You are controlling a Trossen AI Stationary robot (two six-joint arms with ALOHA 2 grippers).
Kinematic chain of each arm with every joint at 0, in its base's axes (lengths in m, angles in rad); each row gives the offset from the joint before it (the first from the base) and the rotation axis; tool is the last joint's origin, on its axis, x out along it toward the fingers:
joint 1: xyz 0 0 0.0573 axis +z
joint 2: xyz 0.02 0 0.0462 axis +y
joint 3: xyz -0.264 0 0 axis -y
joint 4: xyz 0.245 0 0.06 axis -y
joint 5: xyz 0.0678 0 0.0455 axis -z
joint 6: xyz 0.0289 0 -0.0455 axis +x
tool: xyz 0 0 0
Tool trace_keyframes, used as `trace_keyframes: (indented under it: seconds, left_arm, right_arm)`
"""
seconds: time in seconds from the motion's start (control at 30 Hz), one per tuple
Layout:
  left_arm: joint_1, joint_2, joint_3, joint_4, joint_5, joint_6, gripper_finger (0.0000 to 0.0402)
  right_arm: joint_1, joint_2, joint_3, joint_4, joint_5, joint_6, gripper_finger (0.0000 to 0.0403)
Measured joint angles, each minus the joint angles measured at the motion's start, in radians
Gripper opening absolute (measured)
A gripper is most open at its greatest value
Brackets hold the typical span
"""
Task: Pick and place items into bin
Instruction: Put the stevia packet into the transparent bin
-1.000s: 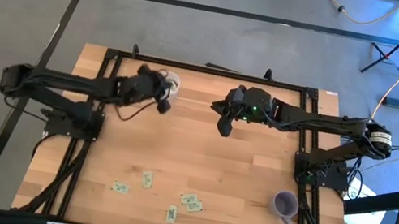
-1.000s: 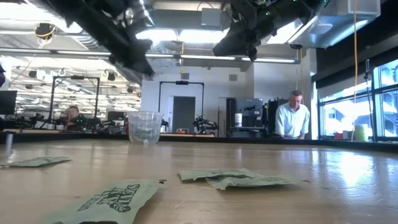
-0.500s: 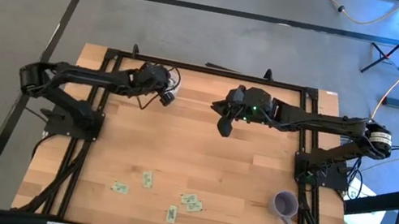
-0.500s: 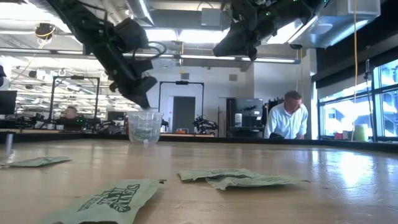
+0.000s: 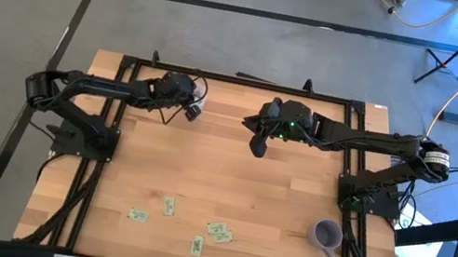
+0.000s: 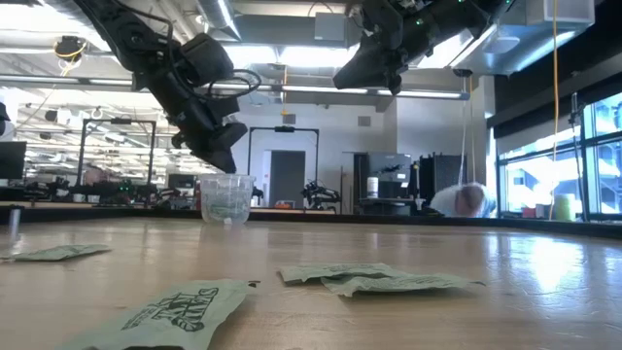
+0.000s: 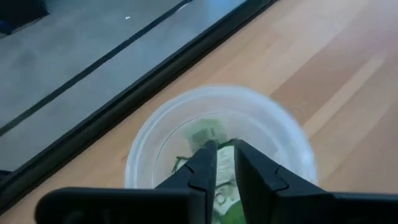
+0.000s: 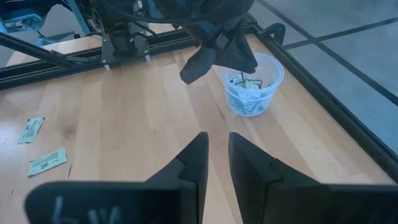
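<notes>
The clear cup point(image 5: 201, 96) stands near the table's far edge, left of the middle, with packets lying inside it point(image 7: 202, 133). My left gripper point(image 5: 191, 112) hangs just over its open rim point(image 6: 225, 178), slightly open and holding nothing. My right gripper point(image 5: 256, 146) waits in the air over the far middle of the table, part open and holding nothing. Several green-and-white packets point(image 5: 169, 206) point(image 5: 219, 232) lie flat near the table's near edge. My left gripper holds nothing between its two parted fingers. It comes from above, slanting down toward the cup's mouth point(image 8: 252, 68).
A purple cup point(image 5: 326, 234) stands near the table's right near corner. The black frame rails point(image 5: 237, 80) run along the far edge, close behind the clear cup. Bare wood point(image 5: 229, 181) lies between the arms and the loose packets. A person bends down in the room behind point(image 6: 466, 199).
My left gripper has moved toward the table's far edge and down, and now stands right above the clear cup's rim, tipped nose-down. The right arm has kept still.
</notes>
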Motion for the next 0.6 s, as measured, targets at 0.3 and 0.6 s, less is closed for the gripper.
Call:
trace_keyframes:
  seconds: [0.3,0.6]
  left_arm:
    - [-0.091,-0.134,0.0,0.075,0.574,0.073,0.0056]
    - [-0.535,-0.199,0.0,0.061,0.706,0.284,0.0066]
  right_arm:
    - [-0.001,0.0,0.0,0.0,0.0,0.0,0.0068]
    - [-0.002,0.0,0.0,0.001,0.0,0.032,0.0068]
